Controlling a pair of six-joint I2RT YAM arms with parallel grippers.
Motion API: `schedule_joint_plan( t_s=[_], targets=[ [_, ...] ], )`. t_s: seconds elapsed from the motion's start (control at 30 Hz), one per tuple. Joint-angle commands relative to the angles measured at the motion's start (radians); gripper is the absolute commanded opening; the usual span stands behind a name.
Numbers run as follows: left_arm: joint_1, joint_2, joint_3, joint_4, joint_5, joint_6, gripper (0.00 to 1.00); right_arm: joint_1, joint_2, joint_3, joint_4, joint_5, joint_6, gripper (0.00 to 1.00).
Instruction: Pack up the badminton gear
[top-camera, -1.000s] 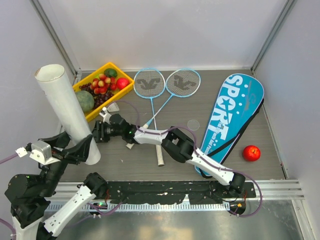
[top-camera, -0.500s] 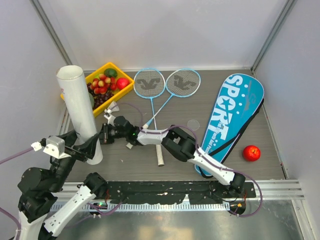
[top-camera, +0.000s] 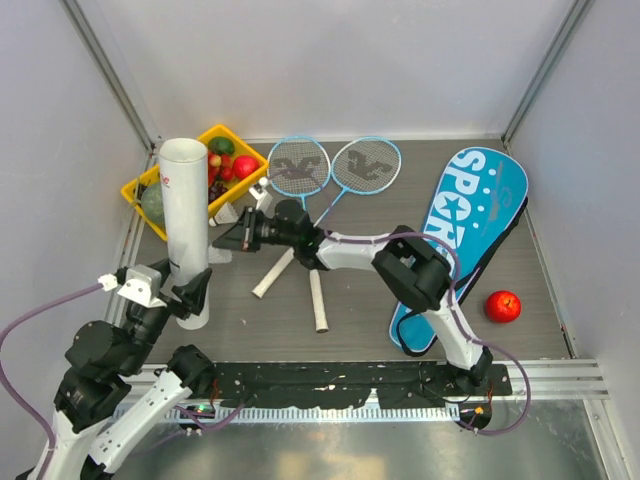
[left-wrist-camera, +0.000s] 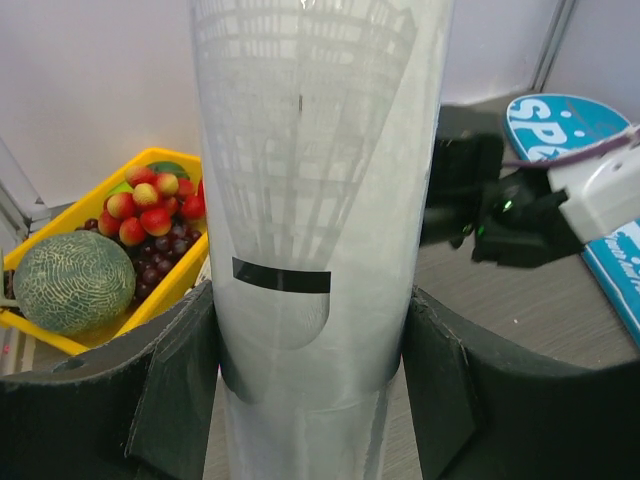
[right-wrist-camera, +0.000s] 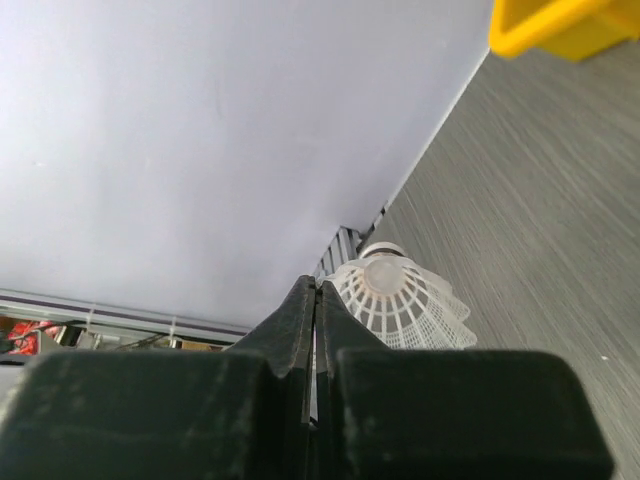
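My left gripper (top-camera: 188, 300) (left-wrist-camera: 310, 340) is shut on the long white tube (top-camera: 185, 215) (left-wrist-camera: 320, 180) well above its base and holds it upright, open end up. To its right, my right gripper (top-camera: 226, 246) (right-wrist-camera: 317, 290) is shut on the skirt edge of a white shuttlecock (right-wrist-camera: 400, 298), beside the tube. A second shuttlecock (top-camera: 229, 215) lies by the tray's corner. Two light-blue rackets (top-camera: 298, 166) (top-camera: 366, 165) lie crossed mid-table, partly under my right arm. The blue SPORT bag (top-camera: 462, 225) lies flat on the right.
The yellow fruit tray (top-camera: 135, 190) (left-wrist-camera: 90, 345) stands at the back left, right behind the tube. A red apple (top-camera: 503, 306) sits near the right wall. Walls close in the table on three sides.
The left arm has swung the tube from a tilt to upright and moved it right. The right gripper has shut on the shuttlecock and moved back, away from the tube's base.
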Motion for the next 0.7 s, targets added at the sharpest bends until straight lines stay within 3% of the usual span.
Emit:
schedule_joint_plan(
  t_s=[0.0, 0.17, 0.3, 0.67],
  targets=[
    [0.003, -0.003, -0.021, 0.065, -0.007, 0.036, 0.20, -0.050, -0.158, -0.121, 0.082, -0.001, -0.029, 0.05],
    [0.003, 0.003, -0.061, 0.038, 0.037, 0.077, 0.21, -0.131, -0.344, -0.302, 0.030, 0.022, -0.076, 0.05],
    [0.003, 0.021, -0.110, 0.007, 0.218, 0.199, 0.20, -0.207, -0.519, -0.443, -0.103, 0.061, -0.153, 0.05],
    [0.003, 0.124, -0.169, -0.031, 0.380, 0.362, 0.18, -0.323, -0.923, -0.476, -0.629, 0.162, -0.500, 0.05]
  ],
)
